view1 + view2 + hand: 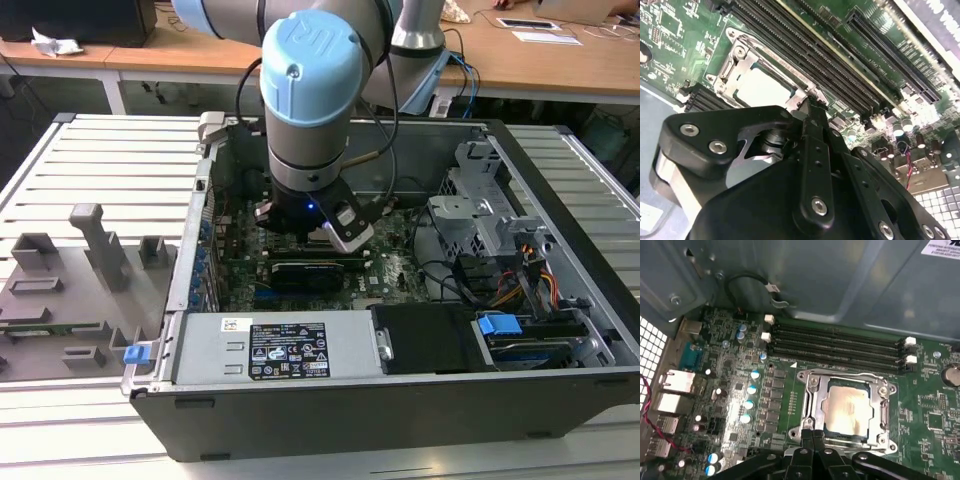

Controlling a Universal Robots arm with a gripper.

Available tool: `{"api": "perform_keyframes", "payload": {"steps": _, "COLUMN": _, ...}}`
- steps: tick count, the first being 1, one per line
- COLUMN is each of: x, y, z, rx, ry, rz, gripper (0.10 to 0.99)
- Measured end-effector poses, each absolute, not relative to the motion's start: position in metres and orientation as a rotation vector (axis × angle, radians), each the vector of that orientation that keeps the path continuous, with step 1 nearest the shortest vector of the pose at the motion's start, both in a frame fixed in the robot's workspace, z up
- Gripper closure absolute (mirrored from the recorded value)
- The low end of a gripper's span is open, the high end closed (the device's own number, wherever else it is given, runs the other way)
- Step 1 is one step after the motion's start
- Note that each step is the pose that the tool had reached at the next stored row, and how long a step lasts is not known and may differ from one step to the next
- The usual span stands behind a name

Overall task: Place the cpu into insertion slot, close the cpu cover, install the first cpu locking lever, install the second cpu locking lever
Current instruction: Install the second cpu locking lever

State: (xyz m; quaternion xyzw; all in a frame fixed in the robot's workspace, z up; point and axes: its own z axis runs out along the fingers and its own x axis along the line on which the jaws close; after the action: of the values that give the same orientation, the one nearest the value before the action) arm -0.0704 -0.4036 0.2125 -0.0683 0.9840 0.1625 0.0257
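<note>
Claw at socket edge; cpu seated, cover down.

The cpu (pixel 847 407) lies flat in the slot (pixel 831 430) on the green board (pixel 740 390), beside the long black memory slots (pixel 840 345). The cover (pixel 816 397) lies closed around it, so that the silvery chip top shows through its square window (also in the second wrist view, cpu (pixel 764 89), cover (pixel 735 67)). The claw (pixel 813 436) is clenched, with its black fingertips (pixel 807 436) pressed together at the rim of the cover, grasping nothing. In the exterior view the arm (pixel 310 90) reaches down into the open computer case (pixel 560 400), which rests on the slatted worktop (pixel 110 160).
</note>
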Motion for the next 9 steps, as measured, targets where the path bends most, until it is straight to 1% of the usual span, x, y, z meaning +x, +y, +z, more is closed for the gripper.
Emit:
{"api": "perform_keyframes", "payload": {"steps": 3, "x": -0.071, "y": -0.408, "z": 0.211, "rx": -0.21, "ry": 3.037, "rz": 0.526, "gripper": 0.98}}
{"api": "perform_keyframes", "payload": {"steps": 9, "x": -0.072, "y": -0.418, "z": 0.212, "rx": -0.207, "ry": 3.037, "rz": 0.526, "gripper": 0.98}}
